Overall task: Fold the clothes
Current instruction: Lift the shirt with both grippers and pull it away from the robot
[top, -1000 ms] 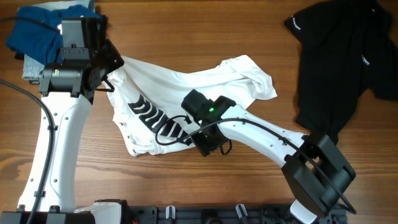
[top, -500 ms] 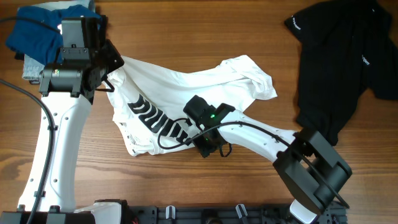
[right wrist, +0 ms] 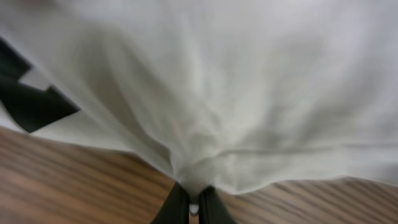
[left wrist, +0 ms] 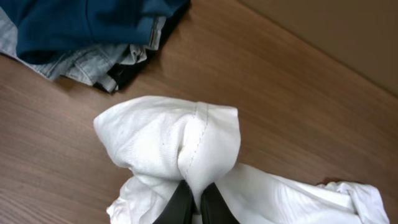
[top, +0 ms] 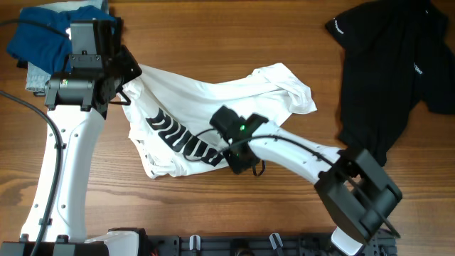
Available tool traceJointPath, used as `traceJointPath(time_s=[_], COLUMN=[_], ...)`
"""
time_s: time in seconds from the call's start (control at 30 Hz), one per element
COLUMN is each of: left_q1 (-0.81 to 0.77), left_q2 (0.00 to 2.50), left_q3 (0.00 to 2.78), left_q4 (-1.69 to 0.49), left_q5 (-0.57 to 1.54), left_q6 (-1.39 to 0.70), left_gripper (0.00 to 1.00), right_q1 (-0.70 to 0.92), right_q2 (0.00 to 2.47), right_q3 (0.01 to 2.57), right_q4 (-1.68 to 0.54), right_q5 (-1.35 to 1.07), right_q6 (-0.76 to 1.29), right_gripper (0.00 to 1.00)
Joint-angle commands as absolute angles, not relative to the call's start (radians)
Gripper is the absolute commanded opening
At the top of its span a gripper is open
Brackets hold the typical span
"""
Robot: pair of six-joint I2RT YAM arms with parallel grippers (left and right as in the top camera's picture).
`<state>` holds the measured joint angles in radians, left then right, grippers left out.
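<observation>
Cloth of the white T-shirt (top: 213,96) is pinched in two places. The left hand (left wrist: 193,204) is closed on a bunched corner at the shirt's upper-left end. The right hand (right wrist: 189,204) is closed on the lower hem beside the black stripe print (top: 178,135). The shirt lies crumpled in the middle of the tabletop (top: 213,35). The black garment (top: 387,64) lies well apart at the right, and a blue pile (top: 43,35) lies at top left.

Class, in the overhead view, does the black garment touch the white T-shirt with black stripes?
No: bare wooden table separates the black garment from the white striped T-shirt.
</observation>
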<state>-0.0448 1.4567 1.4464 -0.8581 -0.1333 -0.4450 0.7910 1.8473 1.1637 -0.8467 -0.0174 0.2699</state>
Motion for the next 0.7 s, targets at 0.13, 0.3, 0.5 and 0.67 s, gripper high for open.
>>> traceJointPath(time_s=[0.13, 0.3, 0.5, 0.67], left_q1=[-0.042, -0.042, -0.042, -0.042], left_q2=[1.253, 1.094, 1.024, 0.963], left_q3=[1.454, 1.454, 1.454, 1.568], left_q4=[-0.742, -0.611, -0.603, -0.609], left_q5=[-0.148, -0.147, -0.147, -0.117], left_q6=[-0.368, -0.366, -0.343, -0.29], left_gripper=[0.04, 0.04, 0.04, 0.04], right_q1=[0.471, 0.256, 0.126, 0.116], right_q2=[1.468, 1.357, 1.285, 1.231], right_q3=[1.56, 1.708, 1.826, 1.963], right_q4=[-1.018, -1.01, -1.029, -1.099], right_q5=[0.078, 0.06, 0.06, 0.063], right_q6=[0.179, 0.06, -0.001, -0.028], right_gripper=[0.04, 0.04, 0.04, 0.04])
